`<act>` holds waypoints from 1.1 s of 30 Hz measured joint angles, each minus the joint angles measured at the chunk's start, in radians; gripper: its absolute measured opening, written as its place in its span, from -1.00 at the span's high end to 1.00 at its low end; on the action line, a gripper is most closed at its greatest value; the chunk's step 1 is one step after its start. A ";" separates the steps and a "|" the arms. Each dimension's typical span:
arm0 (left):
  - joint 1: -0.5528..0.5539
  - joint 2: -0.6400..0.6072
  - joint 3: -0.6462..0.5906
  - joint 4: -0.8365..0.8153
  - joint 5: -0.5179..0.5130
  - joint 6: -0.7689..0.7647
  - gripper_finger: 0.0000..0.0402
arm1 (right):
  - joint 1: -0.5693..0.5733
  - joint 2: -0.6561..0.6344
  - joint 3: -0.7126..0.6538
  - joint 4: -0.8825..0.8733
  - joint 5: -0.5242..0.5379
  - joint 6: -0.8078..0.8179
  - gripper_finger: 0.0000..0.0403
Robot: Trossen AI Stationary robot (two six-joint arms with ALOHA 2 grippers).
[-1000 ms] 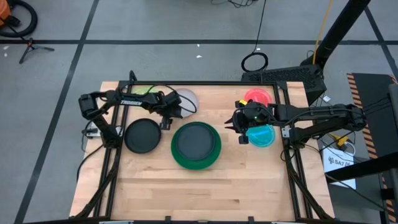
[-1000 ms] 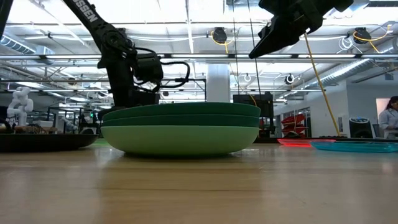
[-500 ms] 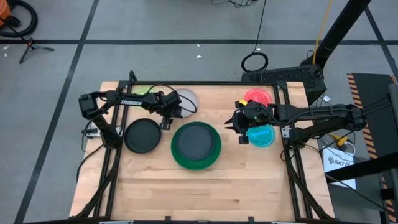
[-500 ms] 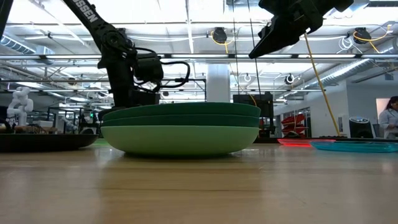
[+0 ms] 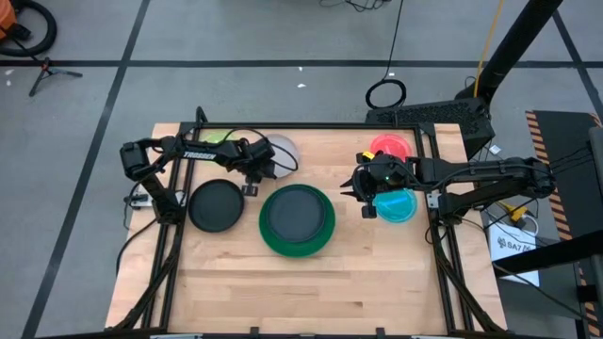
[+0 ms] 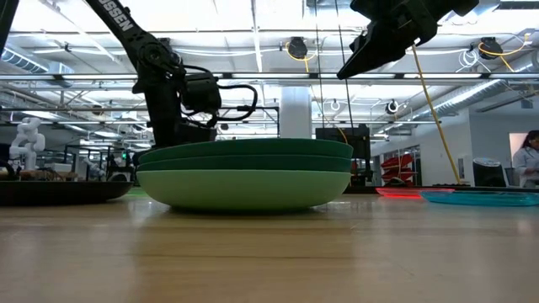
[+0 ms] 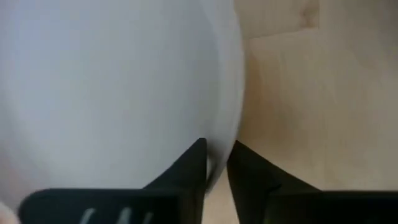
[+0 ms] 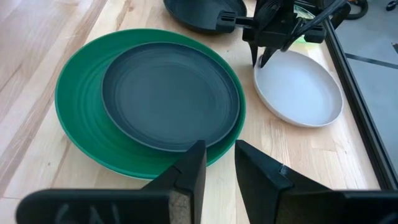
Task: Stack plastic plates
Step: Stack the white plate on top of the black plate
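Note:
A white plate (image 5: 285,151) lies flat on the table at the back, and my left gripper (image 7: 216,163) is shut on its rim. A dark grey plate (image 8: 171,93) sits on a stack of green plates (image 5: 297,221) at the middle. A black plate (image 5: 215,205) lies to the left, and a lime plate (image 5: 217,137) shows under the left arm. Red (image 5: 388,146) and cyan (image 5: 398,204) plates lie at the right. My right gripper (image 8: 219,149) hovers open, high above the table between the stack and the cyan plate. My left gripper pinches the white plate's rim (image 7: 231,134) on the side toward the green stack. One finger (image 7: 193,162) is over the plate's inside and one outside. The fingers come from above, pointing down (image 8: 266,56). The plate lies flat on the table.
A black frame rail (image 5: 283,126) runs along the table's far edge and down both sides. Bare wood lies across the near half of the table (image 5: 301,292). A person (image 6: 528,164) stands far off in the room at the right.

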 joint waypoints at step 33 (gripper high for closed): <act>-0.187 -0.235 0.000 -0.092 -0.141 -0.162 0.95 | 0.000 0.000 0.000 0.000 0.000 0.000 0.59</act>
